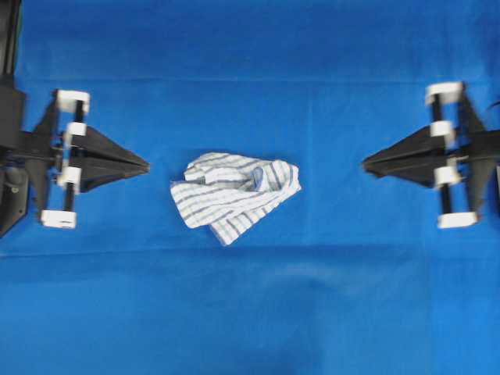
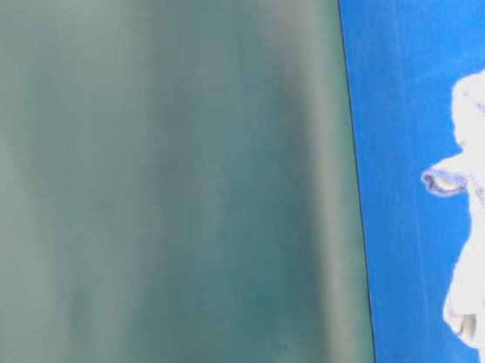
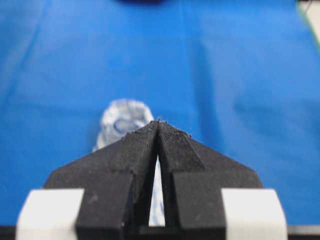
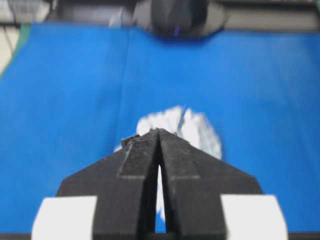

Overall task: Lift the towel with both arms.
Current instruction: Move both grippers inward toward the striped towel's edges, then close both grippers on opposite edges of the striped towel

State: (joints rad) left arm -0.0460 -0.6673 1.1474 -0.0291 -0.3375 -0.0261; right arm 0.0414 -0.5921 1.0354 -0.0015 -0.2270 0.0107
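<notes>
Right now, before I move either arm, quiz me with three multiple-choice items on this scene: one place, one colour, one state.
1. Where does the towel lie?
A. between the two pincers
B. under the left pincer
C. off the table

2. What colour is the table covering?
A. green
B. blue
C. grey

3. How do the left pincer and right pincer stand?
A. both open
B. both shut on the towel
C. both shut, empty

A: overhead, it sits crumpled mid-table, apart from both tips.
B: plain blue everywhere.
C: wrist views show tips together, nothing between.
</notes>
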